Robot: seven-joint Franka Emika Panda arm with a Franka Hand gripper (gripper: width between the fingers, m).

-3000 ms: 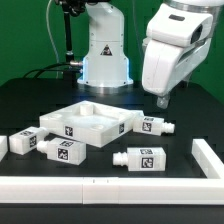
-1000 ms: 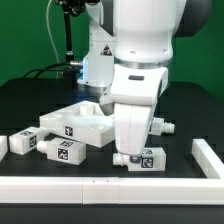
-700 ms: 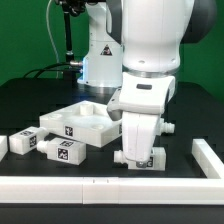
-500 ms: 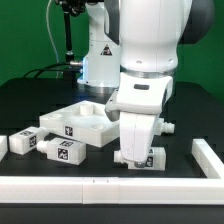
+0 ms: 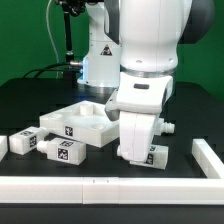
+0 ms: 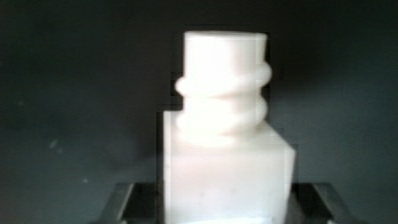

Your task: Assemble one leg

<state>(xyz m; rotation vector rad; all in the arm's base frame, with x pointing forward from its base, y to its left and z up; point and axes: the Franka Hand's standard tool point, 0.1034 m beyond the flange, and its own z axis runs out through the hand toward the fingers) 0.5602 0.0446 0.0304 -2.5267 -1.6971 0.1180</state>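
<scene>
Cataloguing the black desk [image 5: 25,110], item by item. Item one, the leg [image 5: 157,157] [image 6: 222,175]: a white oblong block lying near the desk edge closest to the camera, toward the exterior view's right, and mostly hidden behind the gripper [image 5: 135,156] [image 6: 226,206]. Two black-and-white square tags show in part on its top and front faces, the patterns too small to read. The wrist view shows its round peg [image 6: 226,80], bulged at mid-height, standing out of the block's end. Dark fingers [image 6: 128,203] flank the block, clamped on it. Item two, a second leg [image 5: 163,128]: tagged, lying just behind the arm [image 5: 150,50] and apart from the first. Item three, the square tray-like panel [image 5: 95,132]: raised rim, mid-desk, one tag on its near wall. Items four and five, a third leg [image 5: 20,143] and a fourth leg [image 5: 62,151]: both tagged, lying close together by the near edge at the exterior view's left. Item six, a white rail [image 5: 90,185]: runs along the near edge. Change noted: three seconds ago the arm hung raised toward the far edge and the leg lay fully exposed; now the arm is down over it. Against half a second ago, the posture matches.
</scene>
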